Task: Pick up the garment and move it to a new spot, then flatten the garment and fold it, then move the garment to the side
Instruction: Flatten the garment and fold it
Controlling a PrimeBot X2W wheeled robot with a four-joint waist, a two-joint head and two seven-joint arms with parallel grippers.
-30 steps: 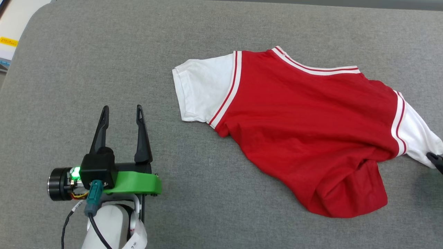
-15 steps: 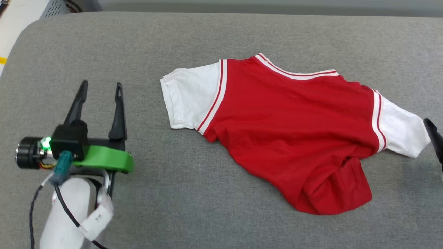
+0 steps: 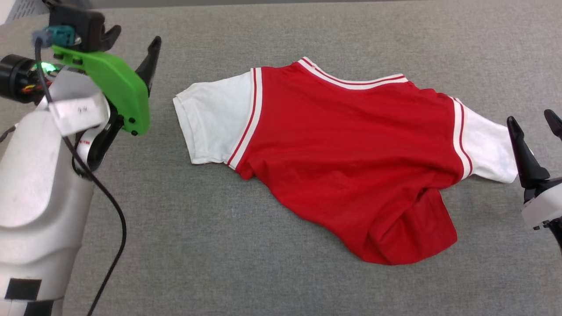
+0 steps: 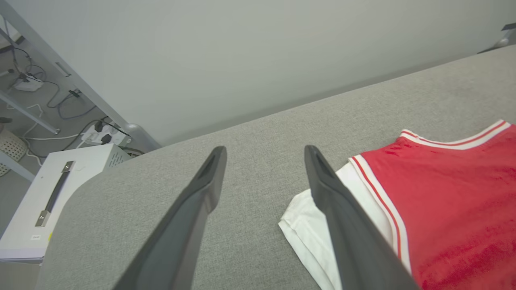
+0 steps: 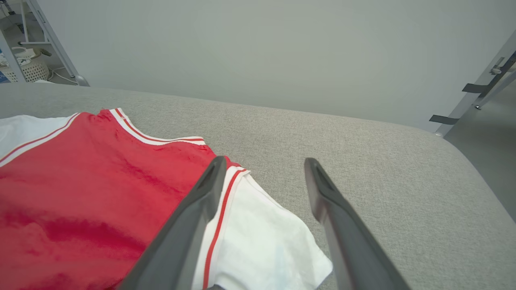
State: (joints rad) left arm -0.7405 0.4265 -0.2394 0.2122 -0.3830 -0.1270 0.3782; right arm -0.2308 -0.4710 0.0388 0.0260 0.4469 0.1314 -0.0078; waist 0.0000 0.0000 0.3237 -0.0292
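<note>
A lab or test room is suggested. A power strip (image 4: 105, 135), loose cables (image 4: 66, 117) and a white equipment box (image 4: 80, 169) are seen beside a grey padded table (image 4: 250, 133).

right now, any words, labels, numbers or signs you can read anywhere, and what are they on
Nothing reads clearly.
White tag on the left arm: dark marks, too blurred to read.
Small label on the white box: too small to read.
Garment: no lettering visible.

i see a grey fabric surface (image 3: 281, 285), a white handled box (image 4: 76, 177) beside it, a power strip (image 4: 102, 136) and basket (image 5: 32, 70) on the floor.
</note>
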